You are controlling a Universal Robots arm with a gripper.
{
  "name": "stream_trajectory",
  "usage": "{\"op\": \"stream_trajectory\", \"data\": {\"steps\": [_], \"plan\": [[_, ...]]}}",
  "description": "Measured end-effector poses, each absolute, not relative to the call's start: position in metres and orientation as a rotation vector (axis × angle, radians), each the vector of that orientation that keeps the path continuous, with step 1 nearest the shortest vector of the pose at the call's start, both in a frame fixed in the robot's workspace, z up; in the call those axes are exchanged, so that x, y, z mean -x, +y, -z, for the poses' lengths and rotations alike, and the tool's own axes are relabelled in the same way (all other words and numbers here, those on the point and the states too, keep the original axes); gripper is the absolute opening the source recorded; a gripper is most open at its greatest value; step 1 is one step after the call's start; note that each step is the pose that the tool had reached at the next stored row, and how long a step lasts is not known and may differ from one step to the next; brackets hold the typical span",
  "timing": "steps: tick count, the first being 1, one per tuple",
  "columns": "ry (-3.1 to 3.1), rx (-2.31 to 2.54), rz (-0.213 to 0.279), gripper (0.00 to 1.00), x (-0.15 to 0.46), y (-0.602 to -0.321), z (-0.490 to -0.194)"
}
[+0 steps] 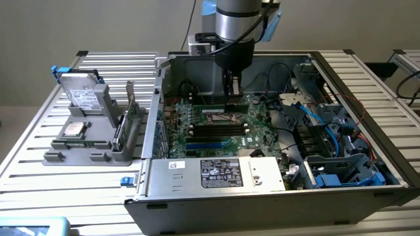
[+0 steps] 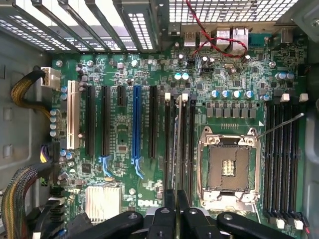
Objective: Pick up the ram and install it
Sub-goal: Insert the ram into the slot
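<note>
The gripper (image 2: 175, 218) hangs inside the open computer case (image 1: 217, 214), jaws clamped on the ram (image 2: 176, 142) (seen edge-on). The ram runs along the black memory slots (image 2: 192, 149), beside the empty CPU socket (image 2: 228, 168).

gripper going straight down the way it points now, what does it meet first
Probably the black memory slots beside the CPU socket: the gripper holds the ram edge-on right over them. How far above is unclear.

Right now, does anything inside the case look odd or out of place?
The CPU socket is bare, and its metal lever sticks out slanted across the black slots beside it. The ram in the gripper looks straight.
</note>
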State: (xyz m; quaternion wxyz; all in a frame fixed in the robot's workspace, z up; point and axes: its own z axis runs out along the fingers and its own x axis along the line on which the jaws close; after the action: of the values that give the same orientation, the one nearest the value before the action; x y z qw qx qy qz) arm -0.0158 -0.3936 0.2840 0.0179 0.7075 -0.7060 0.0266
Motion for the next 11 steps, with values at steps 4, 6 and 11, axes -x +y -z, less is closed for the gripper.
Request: {"op": "stream_trajectory", "data": {"steps": [4, 6, 11], "plan": [[-2.183, -2.188, -0.095, 0.13, 0.015, -0.393, -0.281], [-2.181, -2.186, -0.097, 0.13, 0.015, -0.392, -0.278], [-2.178, -2.189, -0.097, 0.13, 0.015, -0.392, -0.272]]}}
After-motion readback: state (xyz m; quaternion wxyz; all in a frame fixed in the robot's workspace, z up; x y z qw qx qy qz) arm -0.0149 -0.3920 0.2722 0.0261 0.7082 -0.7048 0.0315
